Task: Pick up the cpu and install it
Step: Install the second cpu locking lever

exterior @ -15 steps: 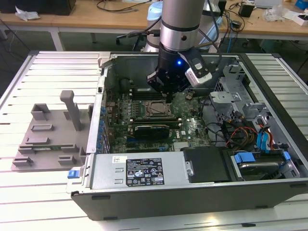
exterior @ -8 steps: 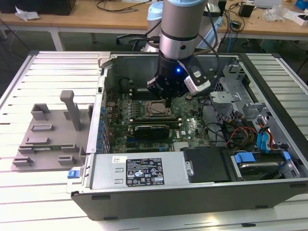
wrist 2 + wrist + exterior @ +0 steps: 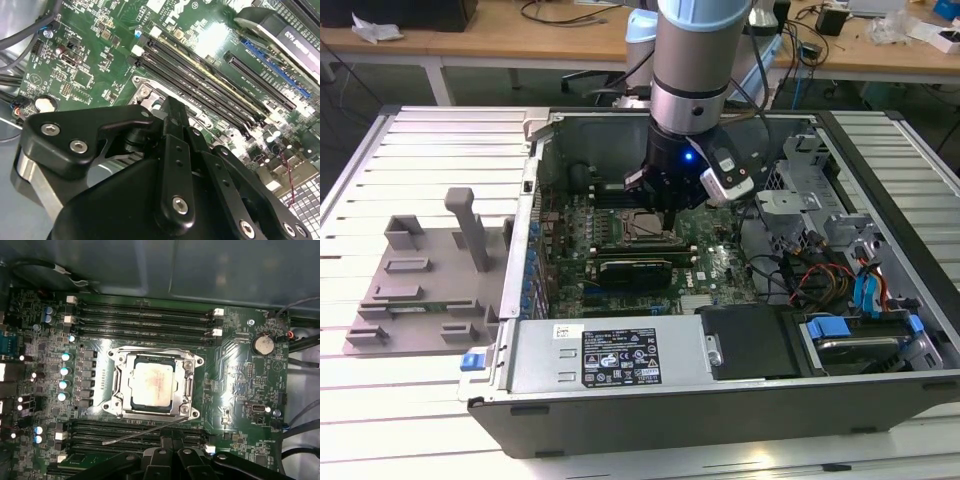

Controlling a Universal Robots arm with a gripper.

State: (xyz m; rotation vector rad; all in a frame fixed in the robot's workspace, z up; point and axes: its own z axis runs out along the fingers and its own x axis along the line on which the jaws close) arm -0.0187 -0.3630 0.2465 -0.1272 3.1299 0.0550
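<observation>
Gripper: I count one, low over the board inside the case; fingers pressed together, holding nothing.
Cpu: one, seated in the socket mid-board.
Tray: one, beside the case.

A white slatted worktable fills the foreground under bright, even light. Beyond its far edge stand long wooden desks on white legs, strewn with cables and crumpled paper, with dark floor beneath them
</observation>
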